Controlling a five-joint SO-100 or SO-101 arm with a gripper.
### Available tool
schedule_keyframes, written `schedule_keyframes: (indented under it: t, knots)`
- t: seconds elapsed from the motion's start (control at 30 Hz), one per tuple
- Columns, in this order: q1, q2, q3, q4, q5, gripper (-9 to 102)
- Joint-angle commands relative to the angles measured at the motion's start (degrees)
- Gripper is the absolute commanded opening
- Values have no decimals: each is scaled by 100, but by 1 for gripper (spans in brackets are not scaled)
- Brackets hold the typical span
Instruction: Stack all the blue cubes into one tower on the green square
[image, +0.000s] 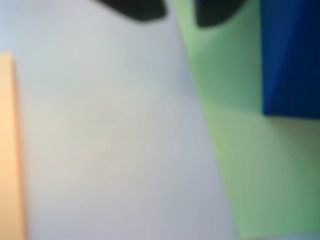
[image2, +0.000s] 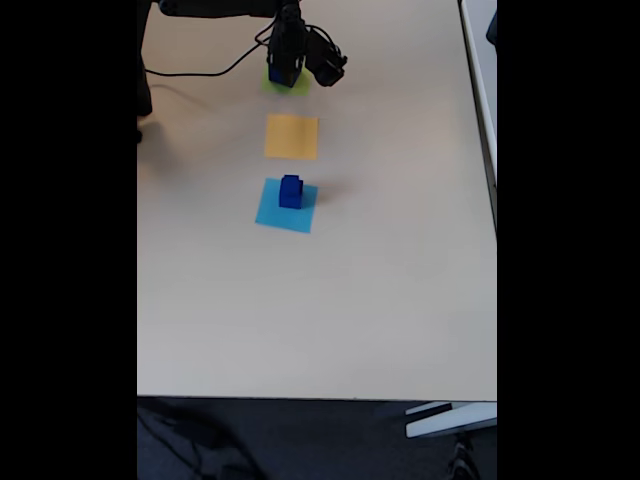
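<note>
In the wrist view, two dark fingertips (image: 135, 10) at the top edge stand apart with nothing between them; a blue cube (image: 292, 55) sits on the green square (image: 240, 150), beside an orange square (image: 10, 150).

In the fixed view, the gripper (image2: 285, 70) hangs over the green square near the table's (image2: 350, 300) far edge, at a blue cube there. A second cube (image2: 291, 191) rests on the light-blue square (image2: 272, 214) mid-table.

Wrist view blurred, close above green square (image: 250, 165), fixed view high, distant, sharing it
</note>
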Motion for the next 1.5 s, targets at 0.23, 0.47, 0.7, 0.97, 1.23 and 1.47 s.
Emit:
schedule_keyframes:
  t: [0.23,0.47,0.7,0.97,1.23,1.47]
  knots:
    - [-88,404,-26,35,325,0]
    - [-114,404,9,62,404,0]
    - [-141,387,9,62,492,0]
    - [-193,360,0,62,606,0]
    - [-220,308,-105,79,615,0]
    - [-308,141,-413,202,694,0]
